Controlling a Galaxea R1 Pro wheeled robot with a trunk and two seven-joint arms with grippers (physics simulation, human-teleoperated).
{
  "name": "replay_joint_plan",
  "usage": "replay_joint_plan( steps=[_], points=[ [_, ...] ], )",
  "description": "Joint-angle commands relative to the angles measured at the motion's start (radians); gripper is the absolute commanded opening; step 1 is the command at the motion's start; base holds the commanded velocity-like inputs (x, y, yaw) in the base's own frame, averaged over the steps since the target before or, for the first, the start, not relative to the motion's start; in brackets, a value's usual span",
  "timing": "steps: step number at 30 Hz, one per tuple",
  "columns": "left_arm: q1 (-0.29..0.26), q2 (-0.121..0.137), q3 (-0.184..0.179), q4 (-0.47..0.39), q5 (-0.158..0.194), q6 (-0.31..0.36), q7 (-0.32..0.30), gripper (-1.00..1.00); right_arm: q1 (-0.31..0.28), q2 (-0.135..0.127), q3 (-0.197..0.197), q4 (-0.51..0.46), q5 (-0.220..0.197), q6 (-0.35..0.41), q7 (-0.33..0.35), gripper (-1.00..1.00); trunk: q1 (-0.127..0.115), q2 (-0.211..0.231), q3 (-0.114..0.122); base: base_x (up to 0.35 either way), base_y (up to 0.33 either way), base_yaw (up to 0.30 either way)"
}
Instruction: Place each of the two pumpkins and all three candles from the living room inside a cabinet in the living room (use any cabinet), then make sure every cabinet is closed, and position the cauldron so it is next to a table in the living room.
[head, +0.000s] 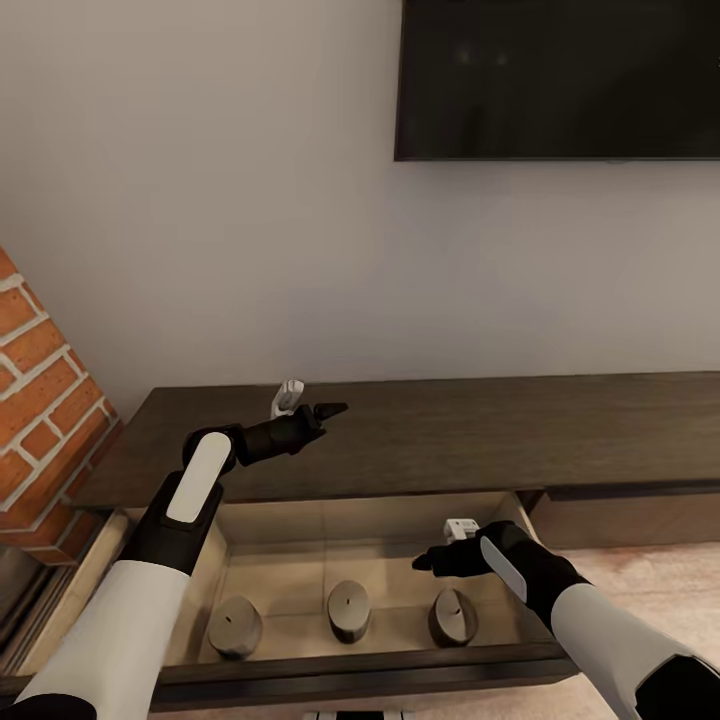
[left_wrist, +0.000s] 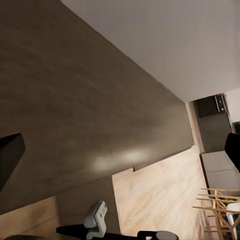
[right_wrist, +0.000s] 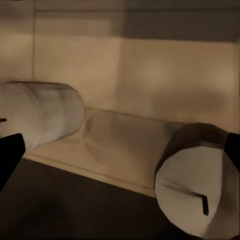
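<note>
The long dark-brown cabinet (head: 520, 430) stands against the wall with its left drawer (head: 360, 672) pulled out. Three grey-tan candles lie on the pale drawer floor: left (head: 235, 627), middle (head: 348, 610), right (head: 452, 617). My right gripper (head: 425, 561) hovers open inside the drawer just above the right candle (right_wrist: 195, 187), holding nothing; the middle candle (right_wrist: 47, 115) lies beyond it. My left gripper (head: 334, 410) is open and empty over the cabinet top (left_wrist: 75, 100). The pumpkins and the cauldron are out of view.
A red brick pillar (head: 45, 400) stands close at the left of the cabinet. A dark TV (head: 560, 75) hangs on the wall above. A closed drawer front (head: 630, 515) is to the right, with pale floor (left_wrist: 160, 195) and wooden chairs (left_wrist: 217, 210) beyond.
</note>
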Motion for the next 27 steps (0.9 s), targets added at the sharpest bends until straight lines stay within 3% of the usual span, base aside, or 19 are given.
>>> replay_joint_plan(
  steps=[1,10,11,15,20,27],
  points=[
    [0.0,0.0,0.0,0.0,-0.001,0.0,0.003,1.0,0.0,0.0,0.0,-0.002,0.0,0.001,0.0,1.0,-0.004,0.007,0.003,0.0,0.0,0.0],
    [0.0,0.001,0.003,-0.007,0.001,0.001,0.004,1.0,0.0,-0.002,0.0,-0.027,0.0,0.004,0.02,1.0,-0.038,0.07,0.031,-0.074,0.0,0.0],
    [0.0,0.001,0.003,-0.011,0.002,0.001,0.002,1.0,0.0,-0.01,0.0,-0.034,0.0,0.005,0.093,1.0,-0.042,0.077,0.035,-0.009,0.0,0.0],
    [0.0,0.001,0.001,-0.012,0.002,0.002,0.001,1.0,0.0,-0.042,0.0,-0.035,0.0,0.007,0.246,1.0,-0.058,0.105,0.047,-0.003,0.0,0.0],
    [0.0,0.001,0.001,-0.012,0.002,0.001,0.001,1.0,-0.001,-0.059,0.0,-0.036,0.001,0.007,0.342,1.0,-0.077,0.14,0.063,0.0,0.0,0.0],
    [0.0,-0.001,0.001,-0.011,0.002,0.001,0.001,1.0,-0.003,-0.113,0.0,-0.036,0.0,0.01,0.5,1.0,-0.104,0.189,0.085,-0.065,0.0,0.0]
  ],
)
